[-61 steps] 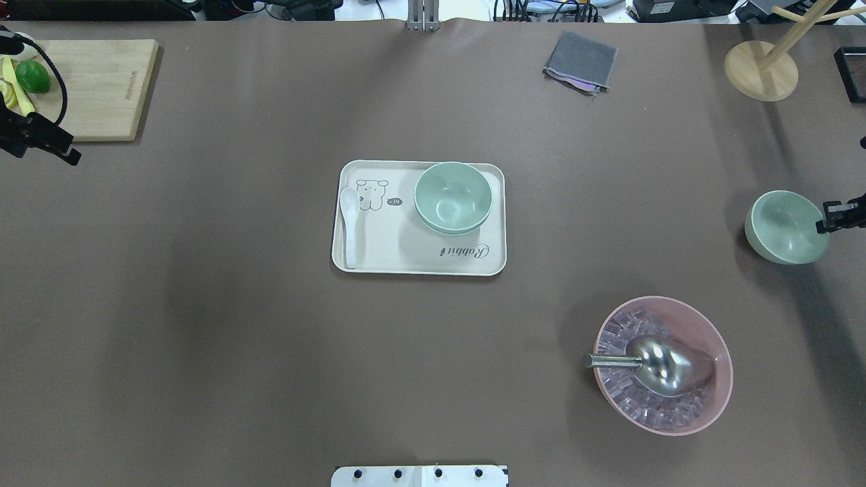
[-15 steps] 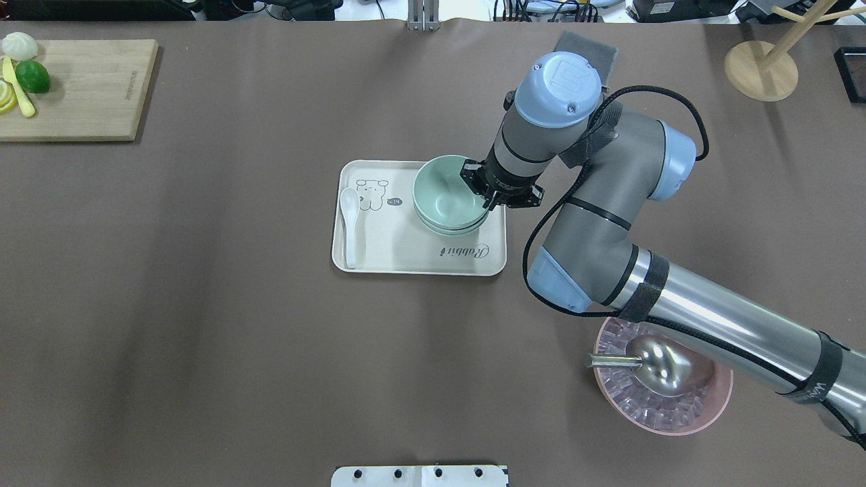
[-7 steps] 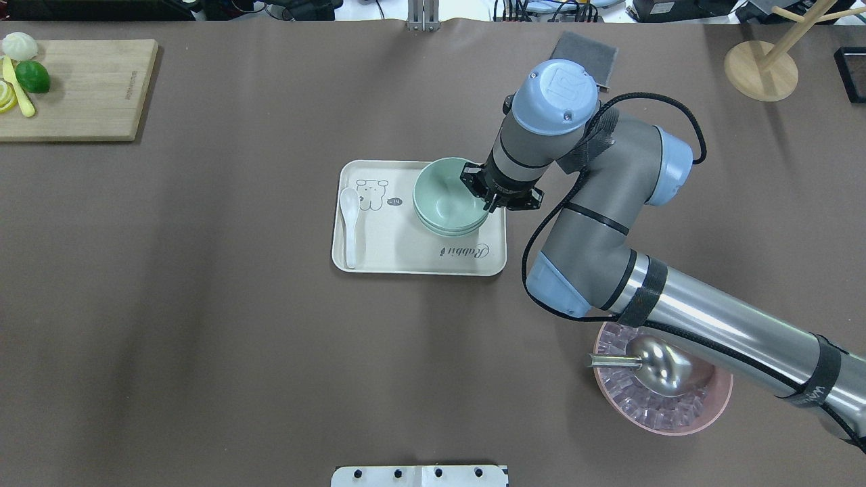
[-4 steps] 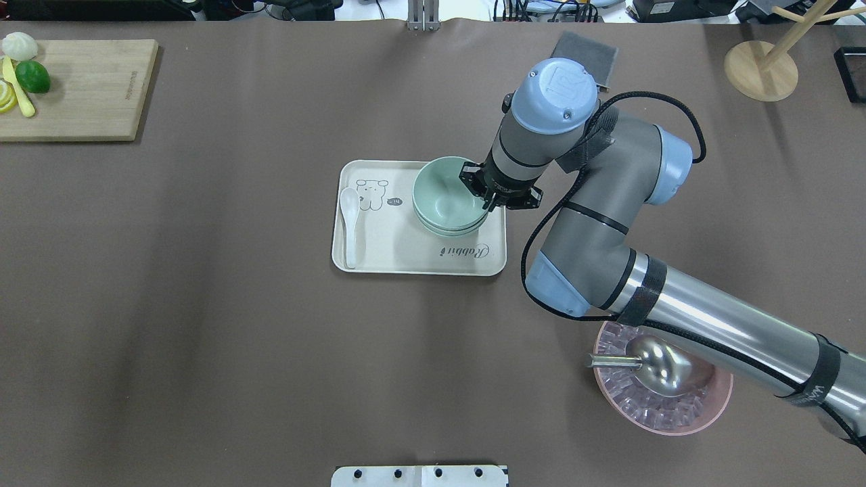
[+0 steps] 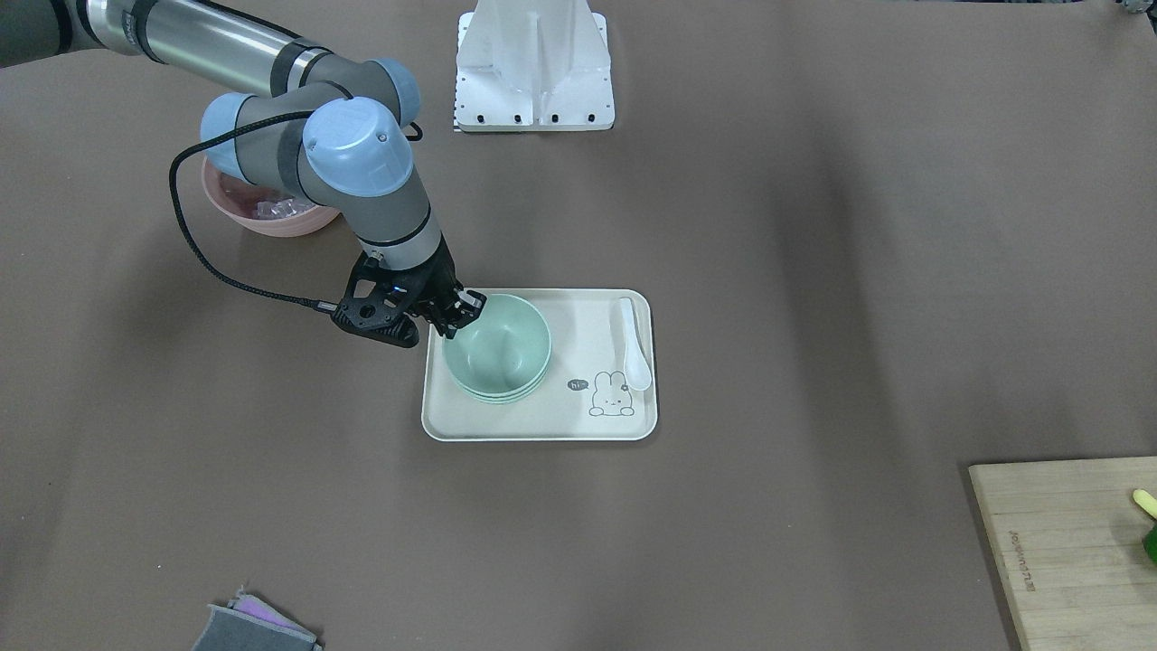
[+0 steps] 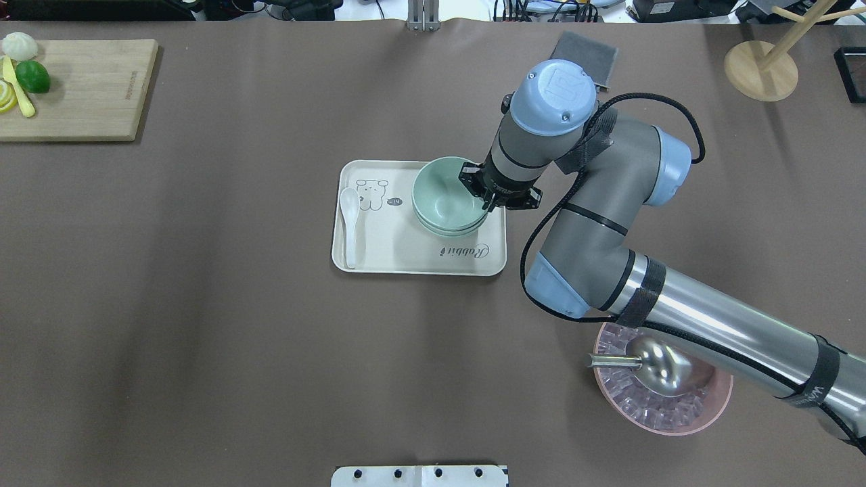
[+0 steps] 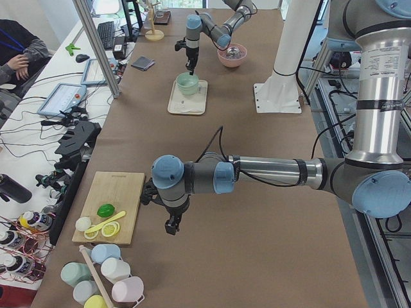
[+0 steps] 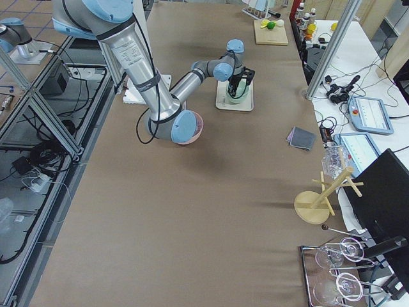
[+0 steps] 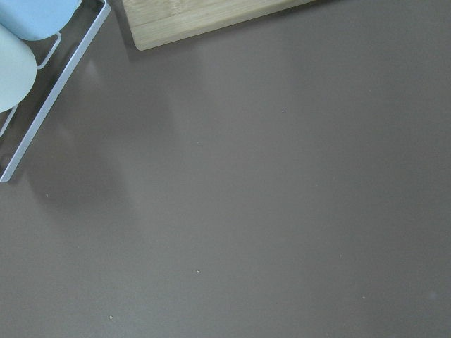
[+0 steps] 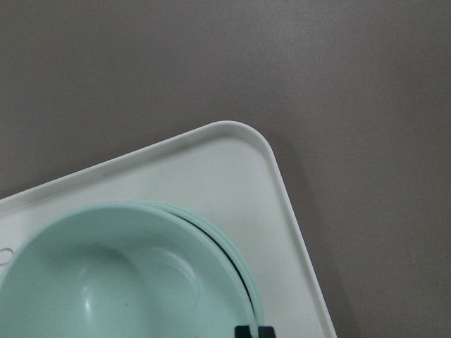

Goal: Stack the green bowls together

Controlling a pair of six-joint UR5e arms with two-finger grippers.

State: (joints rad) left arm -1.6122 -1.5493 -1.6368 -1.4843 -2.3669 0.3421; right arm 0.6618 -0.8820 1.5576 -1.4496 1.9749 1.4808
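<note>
Bowls point(image 6: 443, 197) nested at tray point(image 6: 399, 260) corner, right jaws pinching rim

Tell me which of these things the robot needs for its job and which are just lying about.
Part of the job: green bowls, right arm's fingers, tray under the stack.
Just lying about: white spoon, pink bowl with metal scoop, cutting board, grey cloth, wooden stand.

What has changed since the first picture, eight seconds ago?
The right hand carried the third green bowl from the table's right side onto the two bowls on the tray, still gripping its rim. The left hand left the overhead view. Spoon and pink bowl stayed.
</note>
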